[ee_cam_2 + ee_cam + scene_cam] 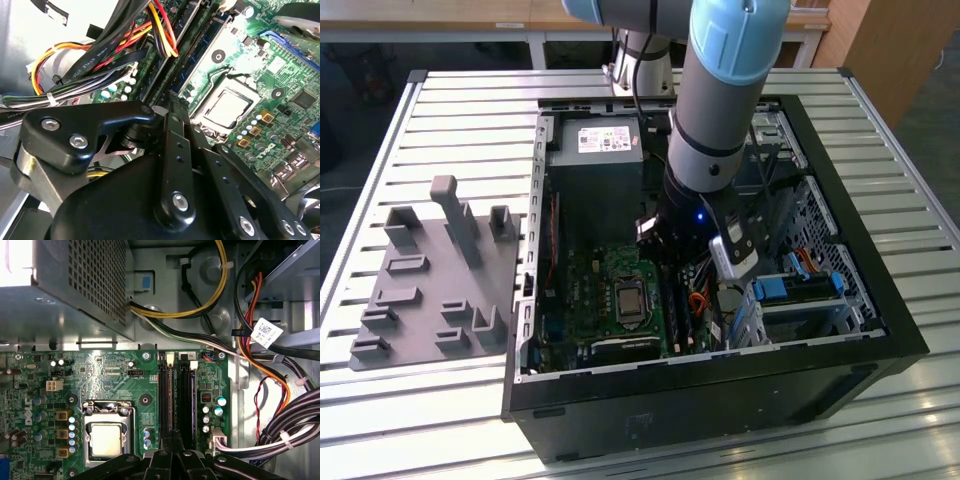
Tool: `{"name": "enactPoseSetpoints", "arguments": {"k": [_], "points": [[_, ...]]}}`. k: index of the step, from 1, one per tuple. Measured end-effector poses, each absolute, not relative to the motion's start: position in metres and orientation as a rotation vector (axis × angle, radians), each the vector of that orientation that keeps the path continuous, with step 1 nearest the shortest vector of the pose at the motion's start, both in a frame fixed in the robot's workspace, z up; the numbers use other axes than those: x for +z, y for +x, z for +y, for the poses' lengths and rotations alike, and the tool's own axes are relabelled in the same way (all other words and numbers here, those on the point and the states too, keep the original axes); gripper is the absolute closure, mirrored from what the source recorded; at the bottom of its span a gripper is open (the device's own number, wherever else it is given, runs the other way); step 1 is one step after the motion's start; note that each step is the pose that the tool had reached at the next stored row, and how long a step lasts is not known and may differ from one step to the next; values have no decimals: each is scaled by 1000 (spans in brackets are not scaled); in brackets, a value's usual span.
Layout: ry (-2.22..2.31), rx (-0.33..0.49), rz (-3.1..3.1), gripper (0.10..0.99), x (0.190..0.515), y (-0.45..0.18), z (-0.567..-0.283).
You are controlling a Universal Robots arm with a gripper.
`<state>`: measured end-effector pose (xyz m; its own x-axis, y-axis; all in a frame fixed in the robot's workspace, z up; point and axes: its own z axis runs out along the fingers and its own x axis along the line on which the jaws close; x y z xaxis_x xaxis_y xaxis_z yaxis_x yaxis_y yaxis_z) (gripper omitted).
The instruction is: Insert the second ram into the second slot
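Open computer case (pixel 720 395) lying on a slatted metal table (pixel 450 110), with a grey moulded tray (pixel 430 290) of pegs and pockets beside it, toward the exterior view's left. Inside the case, a green motherboard (pixel 115 375) with the square silver processor (pixel 106 439) in its socket, and a grey power supply box (pixel 595 160) at the far end. Bright blue drive-bay clips (pixel 800 290) toward the exterior view's right, well apart from the memory slots.

Reaching steeply down into the case from above, the grey and pale-blue arm (pixel 720 110), its wrist low over the board just to the processor's side.

In both wrist views, black gripper (pixel 172 440) poised directly over the row of memory slots, fingertips drawn close together on the near end of the second ram (pixel 173 400). Clamped there on the stick's thin top edge, as far as can be seen; no gap visible beside it. Seen edge-on, the stick runs lengthwise along its slot, upright, with another memory stick standing in the slots (pixel 186 400) beside it on the side away from the processor. Whether fully seated, unclear.

In the second wrist view, same stick (pixel 197 55) stretching away from the gripper (pixel 172 102) as a dark strip between slot rails. Bundles of black, red, orange and yellow cables (pixel 295 425) draped past the slots' outer side, near but not touching the stick.
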<state>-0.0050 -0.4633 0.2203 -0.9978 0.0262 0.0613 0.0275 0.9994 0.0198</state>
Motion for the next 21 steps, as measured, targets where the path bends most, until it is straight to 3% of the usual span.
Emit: {"name": "enactPoseSetpoints", "arguments": {"k": [12, 21], "points": [[-41, -36, -3081, 980, 217, -5, -463], [-41, -35, -3080, 980, 238, -5, -463]]}}
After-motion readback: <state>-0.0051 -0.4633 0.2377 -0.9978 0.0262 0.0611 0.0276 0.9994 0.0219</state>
